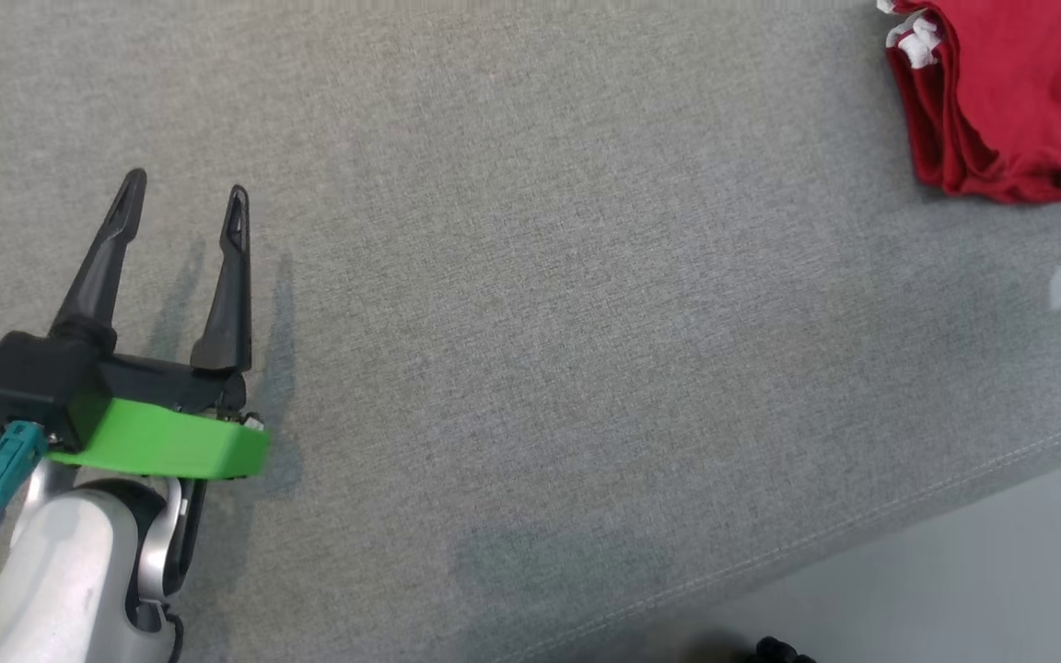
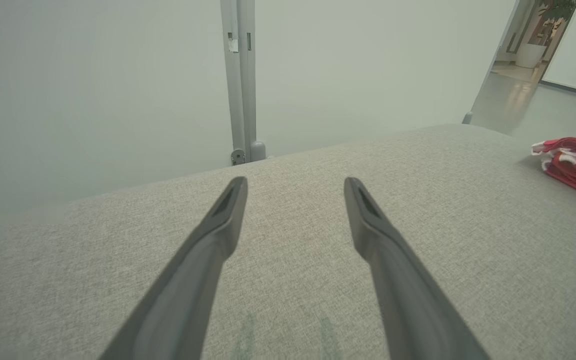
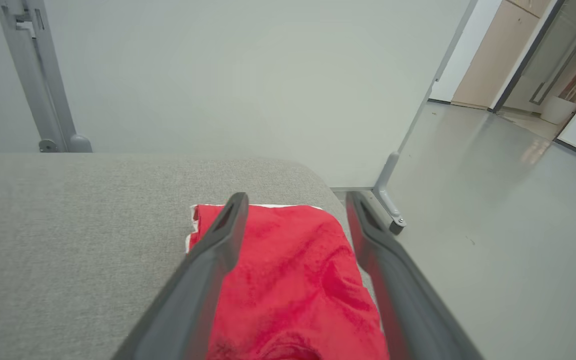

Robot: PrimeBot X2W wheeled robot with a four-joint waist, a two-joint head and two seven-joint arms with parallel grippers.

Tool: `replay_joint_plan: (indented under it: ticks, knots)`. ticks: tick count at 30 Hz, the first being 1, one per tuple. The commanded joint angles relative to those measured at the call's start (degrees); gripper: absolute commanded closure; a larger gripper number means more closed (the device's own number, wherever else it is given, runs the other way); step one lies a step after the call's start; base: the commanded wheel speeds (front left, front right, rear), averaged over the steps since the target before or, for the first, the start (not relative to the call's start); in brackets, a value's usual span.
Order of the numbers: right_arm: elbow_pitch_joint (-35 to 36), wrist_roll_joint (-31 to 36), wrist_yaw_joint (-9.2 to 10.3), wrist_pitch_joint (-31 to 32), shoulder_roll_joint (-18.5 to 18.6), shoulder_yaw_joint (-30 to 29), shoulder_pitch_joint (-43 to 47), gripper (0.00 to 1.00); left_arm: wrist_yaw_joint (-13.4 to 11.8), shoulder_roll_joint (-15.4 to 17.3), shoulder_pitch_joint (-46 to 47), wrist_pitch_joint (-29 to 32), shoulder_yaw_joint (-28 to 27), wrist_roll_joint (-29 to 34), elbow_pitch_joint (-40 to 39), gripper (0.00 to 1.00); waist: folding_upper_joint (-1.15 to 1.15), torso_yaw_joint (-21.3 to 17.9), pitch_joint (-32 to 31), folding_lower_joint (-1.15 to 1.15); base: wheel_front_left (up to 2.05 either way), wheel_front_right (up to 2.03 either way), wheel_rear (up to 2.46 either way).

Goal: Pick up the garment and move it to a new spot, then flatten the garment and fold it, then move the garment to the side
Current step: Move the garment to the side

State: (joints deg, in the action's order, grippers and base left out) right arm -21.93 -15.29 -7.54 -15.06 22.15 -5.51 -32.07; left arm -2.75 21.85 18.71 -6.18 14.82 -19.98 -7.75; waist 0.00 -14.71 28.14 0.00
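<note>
Left gripper [image 1: 186, 184], head view: fingers spread, empty, over the grey cushion [image 1: 530, 322]. The red garment [image 1: 1000, 101] lies folded at the far right corner, well apart.
Left wrist view: fingers apart, garment [image 2: 575, 162] far off to the right.
Right wrist view: right gripper [image 3: 295, 200] spread wide, gripping nothing. Garment lies between and below its fingers; contact unclear.

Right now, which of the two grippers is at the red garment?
The right gripper: open, it points over the folded red garment. The left gripper, also open, hangs over bare grey cushion, far from it.
</note>
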Motion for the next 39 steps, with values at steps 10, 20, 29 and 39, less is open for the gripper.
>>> replay_joint_plan:
  ticks: [10, 20, 29, 39]
  knots:
    - [10.7, 3.3, 0.1, -0.1, -10.5, 3.4, 11.7, 0.0, -2.1, -2.4, -5.3, -3.7, -1.5, -3.1, 4.3, 0.0, 0.0, 6.9, -10.6, 0.0, 0.0, 0.0, 0.0]
    - [12.9, 3.4, 0.1, 2.1, -12.9, 7.6, 15.5, 0.0, -3.3, -3.2, -9.4, -5.8, -2.9, -4.6, 6.9, 0.0, 0.0, 12.1, -15.7, 0.0, 0.0, 0.0, 0.0]
    - [13.3, 3.7, 0.1, 3.7, -13.5, 9.4, 20.5, 0.0, -3.9, -2.8, -14.1, -5.8, -2.9, -5.6, 7.5, 0.0, 0.0, 14.0, -20.8, 0.0, 0.0, 0.0, 0.0]
    - [16.6, 4.3, 0.1, 5.8, -13.3, 7.5, 26.9, 0.0, -4.8, -2.2, -18.3, -4.2, -1.9, -5.6, 6.4, 0.0, 0.0, 13.4, -25.0, 0.0, 0.0, 0.0, 0.0]
